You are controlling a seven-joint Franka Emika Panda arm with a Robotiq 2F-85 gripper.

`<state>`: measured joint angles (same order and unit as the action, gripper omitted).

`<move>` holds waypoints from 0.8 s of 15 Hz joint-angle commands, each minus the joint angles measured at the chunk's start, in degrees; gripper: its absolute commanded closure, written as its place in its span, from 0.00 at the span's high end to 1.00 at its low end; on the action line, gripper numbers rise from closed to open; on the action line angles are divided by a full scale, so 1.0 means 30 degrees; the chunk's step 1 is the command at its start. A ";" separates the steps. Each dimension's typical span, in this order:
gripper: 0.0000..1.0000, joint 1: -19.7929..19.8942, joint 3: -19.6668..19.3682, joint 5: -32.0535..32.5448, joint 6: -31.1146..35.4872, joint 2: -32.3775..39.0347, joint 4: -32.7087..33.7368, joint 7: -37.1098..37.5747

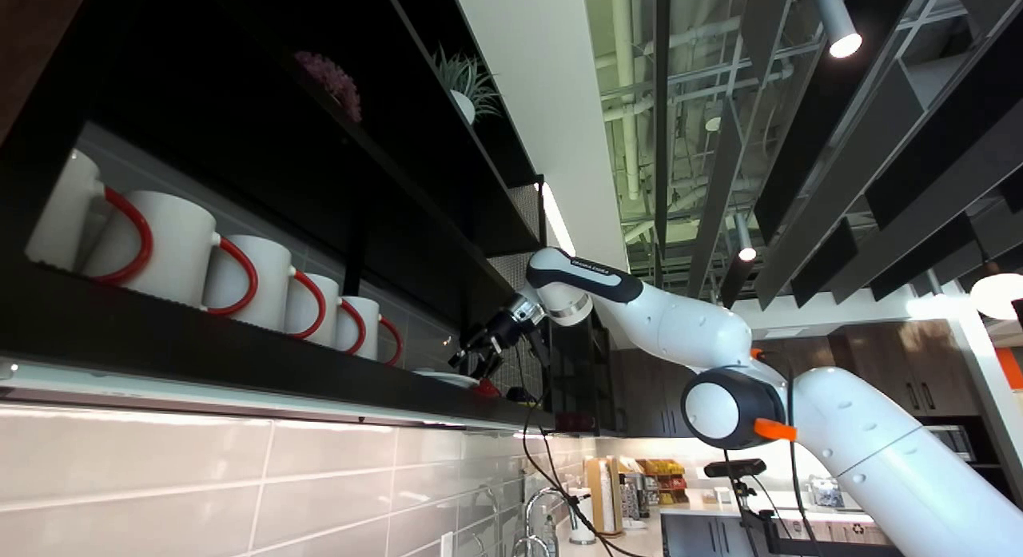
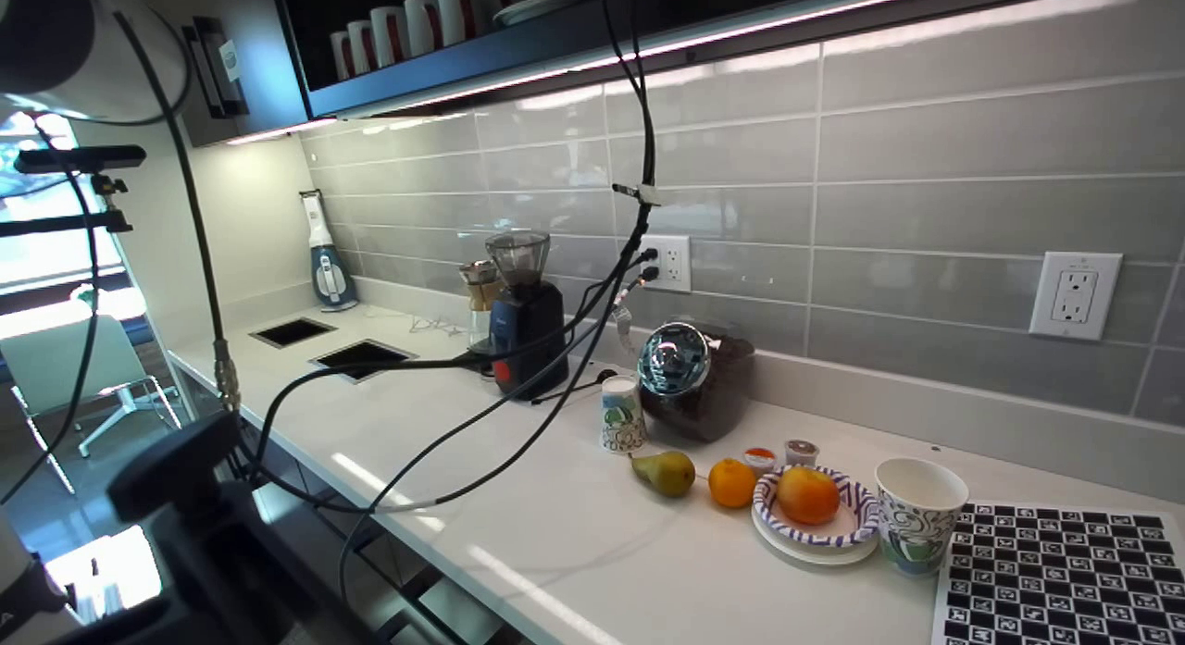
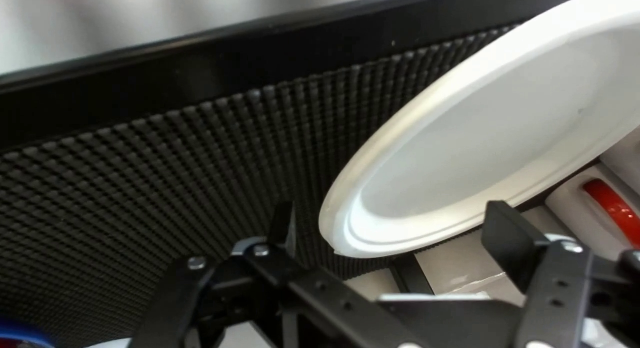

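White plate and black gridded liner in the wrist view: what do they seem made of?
White plate: perhaps glazed ceramic, its surface smooth with a bright sheen inside the rim; plastic is possible too. Black gridded liner: probably rubber or plastic, mostly matte, with a raised grid.

Premises: a kitchen. A coffee grinder (image 2: 528, 326) stands on the white counter (image 2: 704, 576); tiled wall (image 2: 713, 150) behind the counter; mugs (image 2: 421, 25) shelved above the counter.

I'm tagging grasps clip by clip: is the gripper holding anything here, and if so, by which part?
Nothing is held: in the wrist view the gripper stands open, with a gap between one finger and the white plate.
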<state>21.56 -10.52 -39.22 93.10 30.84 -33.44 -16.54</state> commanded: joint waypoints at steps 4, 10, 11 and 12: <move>0.83 -0.0293 -0.0153 0.0563 0.0432 0.0747 0.1035 -0.0425; 0.45 -0.0480 -0.0220 0.1025 0.0574 0.0781 0.1016 -0.0640; 0.31 -0.0483 -0.0219 0.1122 0.0601 0.0779 0.1014 -0.0668; 0.24 -0.0495 -0.0239 0.1229 0.0664 0.0775 0.1019 -0.0719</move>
<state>20.50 -10.60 -37.18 94.40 31.59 -33.23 -18.13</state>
